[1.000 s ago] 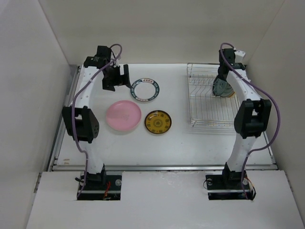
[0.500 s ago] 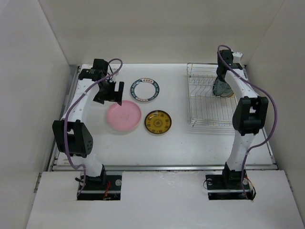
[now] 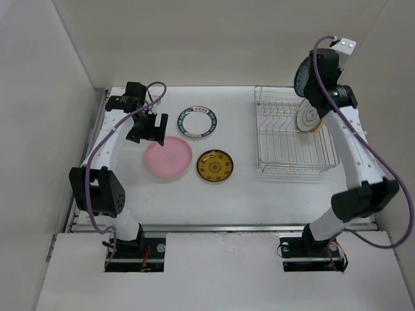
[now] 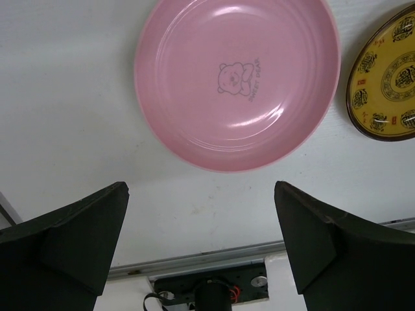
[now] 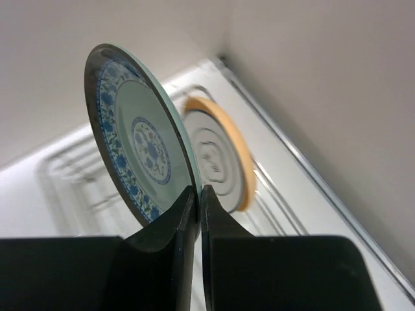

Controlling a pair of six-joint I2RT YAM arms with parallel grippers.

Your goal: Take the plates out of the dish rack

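Note:
My right gripper [image 5: 199, 194] is shut on the rim of a teal plate with a blue pattern [image 5: 139, 139] and holds it edge-up, high above the silver wire dish rack [image 3: 285, 139]; it also shows in the top view [image 3: 302, 76]. A yellow-orange-edged plate with grey rings [image 3: 309, 118] stands upright in the rack, also in the right wrist view [image 5: 217, 152]. A pink plate [image 3: 168, 157], a gold-patterned plate [image 3: 214, 166] and a blue-rimmed white plate [image 3: 198, 122] lie flat on the table. My left gripper [image 3: 144, 129] is open and empty just beside the pink plate [image 4: 237, 78].
White walls enclose the table on three sides. A metal rail [image 3: 220, 227] runs along the table's near edge. The gold-patterned plate [image 4: 386, 78] lies close to the right of the pink one.
My right gripper has lifted the teal plate up out of the rack. My left arm has moved a little toward the pink plate.

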